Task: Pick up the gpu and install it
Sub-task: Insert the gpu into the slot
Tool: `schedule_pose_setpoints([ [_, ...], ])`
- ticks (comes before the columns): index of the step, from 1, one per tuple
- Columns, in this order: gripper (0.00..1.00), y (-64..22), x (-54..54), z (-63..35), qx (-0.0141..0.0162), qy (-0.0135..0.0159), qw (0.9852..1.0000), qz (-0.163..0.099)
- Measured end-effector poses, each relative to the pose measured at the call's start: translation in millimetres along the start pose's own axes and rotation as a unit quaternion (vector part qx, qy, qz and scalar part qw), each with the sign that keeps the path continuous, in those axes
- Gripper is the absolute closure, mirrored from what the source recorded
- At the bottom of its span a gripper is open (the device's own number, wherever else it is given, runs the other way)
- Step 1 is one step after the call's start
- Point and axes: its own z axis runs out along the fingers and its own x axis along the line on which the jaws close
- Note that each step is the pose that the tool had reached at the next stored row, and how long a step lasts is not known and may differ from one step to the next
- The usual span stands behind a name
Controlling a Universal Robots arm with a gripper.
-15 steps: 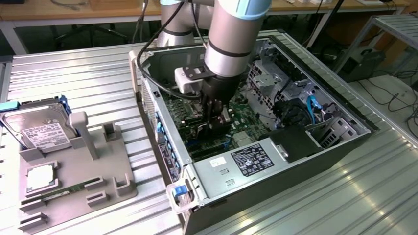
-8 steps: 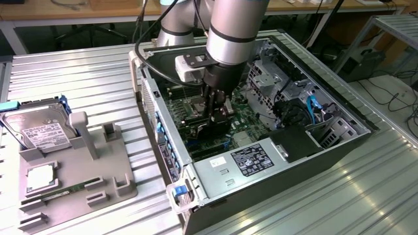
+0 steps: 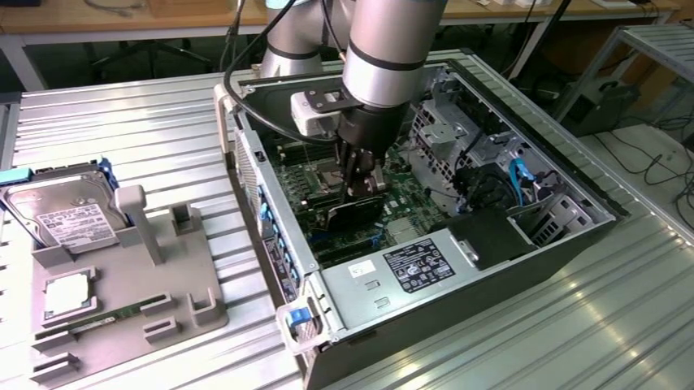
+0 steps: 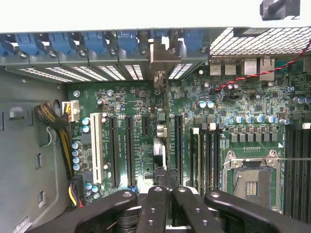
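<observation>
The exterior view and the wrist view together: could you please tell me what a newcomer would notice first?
First, the arm reaching down into the open computer case, its pincer shut on the gpu, a black card held on edge over the green motherboard. Next, on the exterior view's left, a grey holder carrying a silver hard drive and a green memory stick.
</observation>
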Motion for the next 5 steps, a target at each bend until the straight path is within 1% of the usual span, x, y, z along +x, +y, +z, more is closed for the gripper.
schedule_pose_setpoints([
  [5,0.89,0.0,0.0,0.0,0.0000,0.0000,1.0000,0.000],
])
